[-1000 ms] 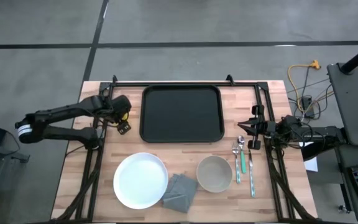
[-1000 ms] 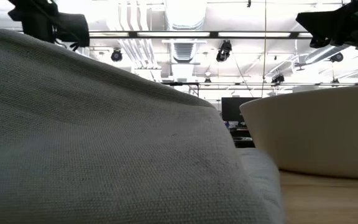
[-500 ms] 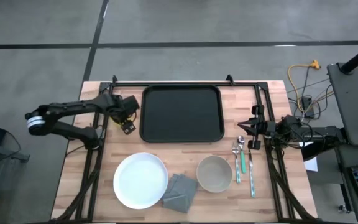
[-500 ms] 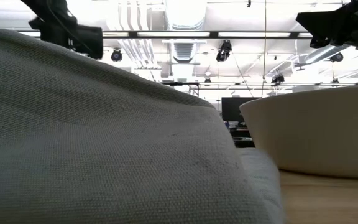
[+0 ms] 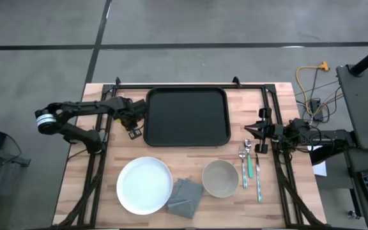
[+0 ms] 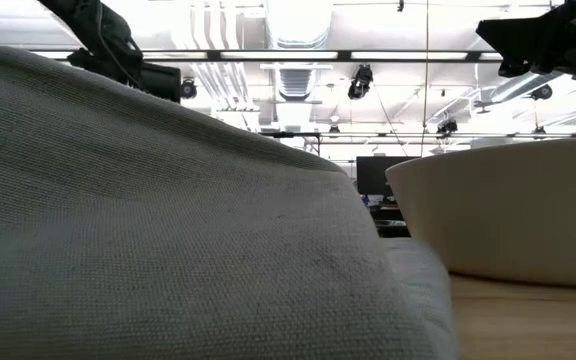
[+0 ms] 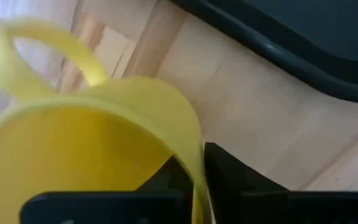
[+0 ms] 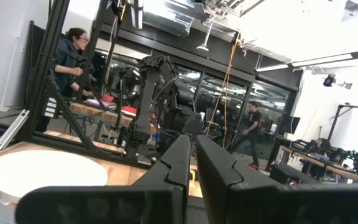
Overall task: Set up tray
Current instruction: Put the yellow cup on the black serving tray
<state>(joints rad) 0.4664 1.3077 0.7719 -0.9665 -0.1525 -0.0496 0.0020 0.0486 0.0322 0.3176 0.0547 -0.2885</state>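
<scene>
Tray [image 5: 186,116] at tabletop's far middle — stiff, light, prob. slick; best pinched at its raised rim.
Left hand [image 5: 135,121] just beside tray's left edge, clamped on yellow cup [image 7: 86,149] wall — right hand [image 5: 250,130] closed, empty.

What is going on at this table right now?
The left gripper is shut on the rim of a yellow cup, holding it beside the left edge of the empty black tray. The right gripper waits, shut, at the table's right side. A white plate, grey napkin, bowl and cutlery lie on the wooden table in front of the tray, none yet loaded.
</scene>
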